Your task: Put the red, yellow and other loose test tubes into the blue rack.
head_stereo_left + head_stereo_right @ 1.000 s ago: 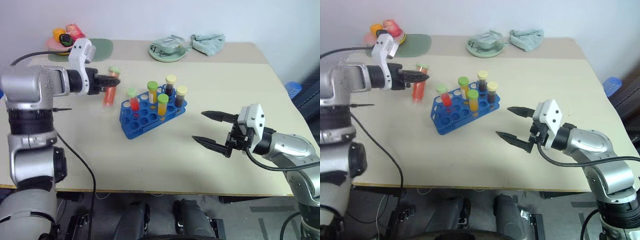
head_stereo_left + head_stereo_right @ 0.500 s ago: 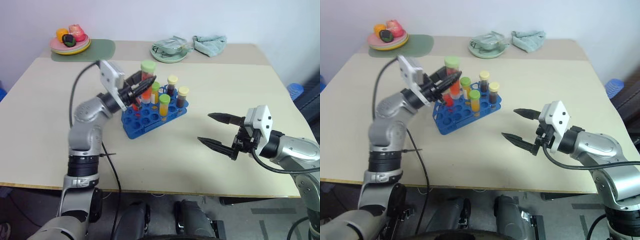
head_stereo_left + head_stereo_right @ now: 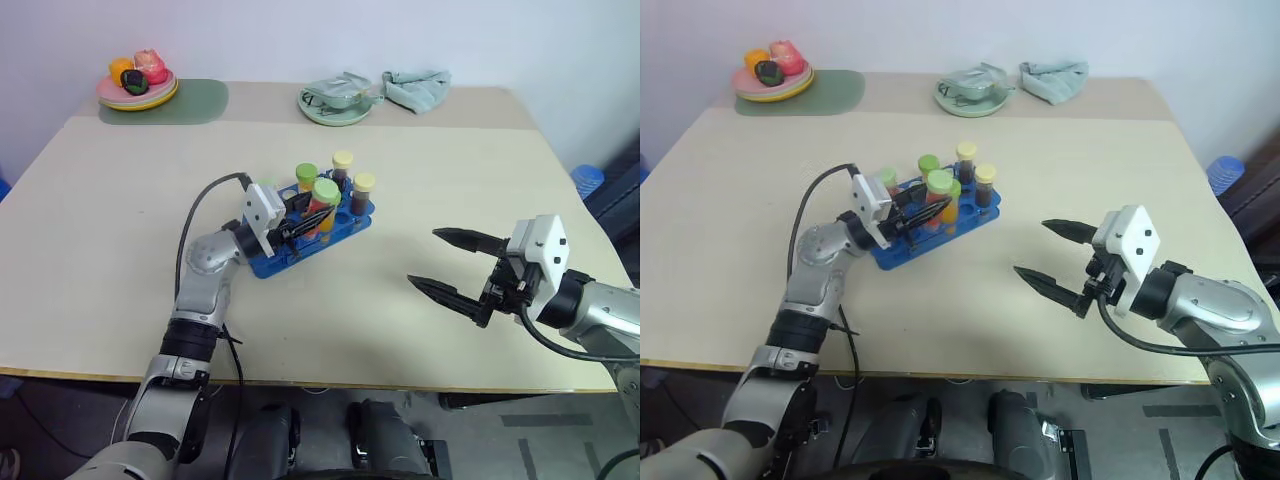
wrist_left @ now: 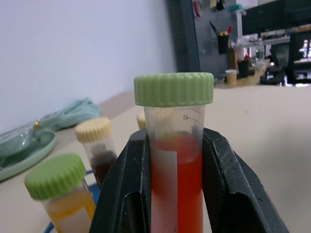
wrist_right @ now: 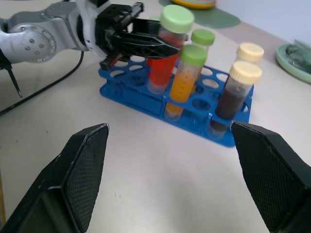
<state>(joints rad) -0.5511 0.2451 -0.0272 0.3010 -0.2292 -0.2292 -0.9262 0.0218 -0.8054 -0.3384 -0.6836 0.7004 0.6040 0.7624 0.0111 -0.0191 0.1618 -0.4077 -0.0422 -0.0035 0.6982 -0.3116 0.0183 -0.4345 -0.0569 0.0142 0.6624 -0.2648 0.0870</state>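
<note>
Over the blue rack [image 3: 308, 232], the left tool [image 5: 146, 46] grips a red tube [image 5: 165, 60]; the right tool [image 3: 452, 268], at four o'clock, gapes empty. Any tilt could jam the tube against a hole's rim.

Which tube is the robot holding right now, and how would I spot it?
Find the blue rack mid-table. The left hand grips one tube upright at it, lower end not yet in a hole. It has red liquid and a green cap standing taller than its orange and dark neighbours.
</note>
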